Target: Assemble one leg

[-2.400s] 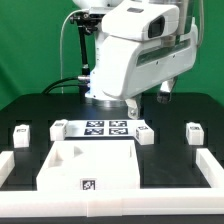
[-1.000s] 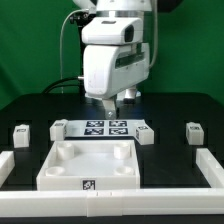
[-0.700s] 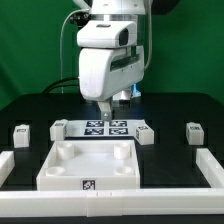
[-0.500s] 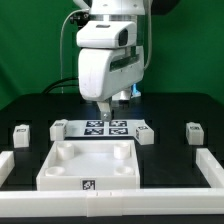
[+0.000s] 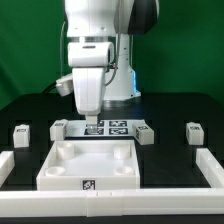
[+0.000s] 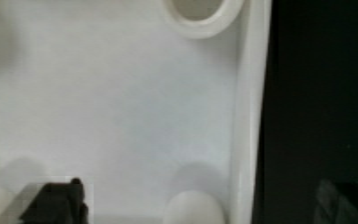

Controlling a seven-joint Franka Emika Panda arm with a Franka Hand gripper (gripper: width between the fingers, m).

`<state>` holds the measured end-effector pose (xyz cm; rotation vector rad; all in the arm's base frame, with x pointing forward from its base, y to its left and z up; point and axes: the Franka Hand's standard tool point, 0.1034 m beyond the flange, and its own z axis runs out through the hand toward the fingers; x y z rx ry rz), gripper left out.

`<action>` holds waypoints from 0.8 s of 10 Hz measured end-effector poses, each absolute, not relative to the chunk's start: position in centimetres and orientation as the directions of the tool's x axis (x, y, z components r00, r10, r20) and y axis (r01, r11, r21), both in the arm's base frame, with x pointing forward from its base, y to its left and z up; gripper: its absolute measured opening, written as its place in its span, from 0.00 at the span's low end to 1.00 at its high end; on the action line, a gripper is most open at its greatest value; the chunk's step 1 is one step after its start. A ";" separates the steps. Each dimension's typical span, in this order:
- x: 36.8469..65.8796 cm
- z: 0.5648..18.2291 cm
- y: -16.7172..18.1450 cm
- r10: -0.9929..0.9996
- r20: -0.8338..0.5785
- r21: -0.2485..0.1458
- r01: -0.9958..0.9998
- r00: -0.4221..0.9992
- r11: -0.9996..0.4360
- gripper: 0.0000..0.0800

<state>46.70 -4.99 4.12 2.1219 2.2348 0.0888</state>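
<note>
Four small white legs with tags stand in a row on the black table: one at the far left [image 5: 21, 131], one left of the marker board [image 5: 59, 127], one right of it [image 5: 145, 131], one at the far right [image 5: 193, 131]. My gripper [image 5: 93, 121] hangs above the back edge of the large white tray [image 5: 60, 170], in front of the marker board's left half. It holds nothing. In the wrist view my gripper [image 6: 201, 203] has its dark fingertips [image 6: 55, 200] far apart over the tray's white floor [image 6: 105, 110], with a round socket [image 6: 206, 12] in sight.
White rails border the table at the front [image 5: 110, 200], the exterior view's left [image 5: 5, 163] and right [image 5: 214, 165]. The arm's bulky body [image 5: 95, 50] rises behind the marker board. Black table [image 6: 327, 90] shows beside the tray's edge in the wrist view.
The arm has swung toward the exterior view's left and turned. The gripper has come from above the marker board to the tray's back edge. No part has moved.
</note>
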 end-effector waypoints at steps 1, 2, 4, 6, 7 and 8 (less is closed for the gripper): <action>46.1 2.7 -5.2 0.999 0.005 0.052 0.998 -0.044 0.044 0.81; 45.9 1.7 -5.4 0.999 0.011 0.035 0.999 -0.037 0.036 0.81; 46.1 1.0 -5.1 1.000 0.016 0.034 0.999 -0.019 0.019 0.81; 46.0 0.9 -5.2 1.000 0.016 0.030 1.000 -0.009 0.009 0.81; 46.0 0.9 -5.2 1.000 0.016 0.030 1.000 -0.009 0.008 0.66; 46.0 0.9 -5.2 1.000 0.016 0.030 1.000 -0.009 0.008 0.49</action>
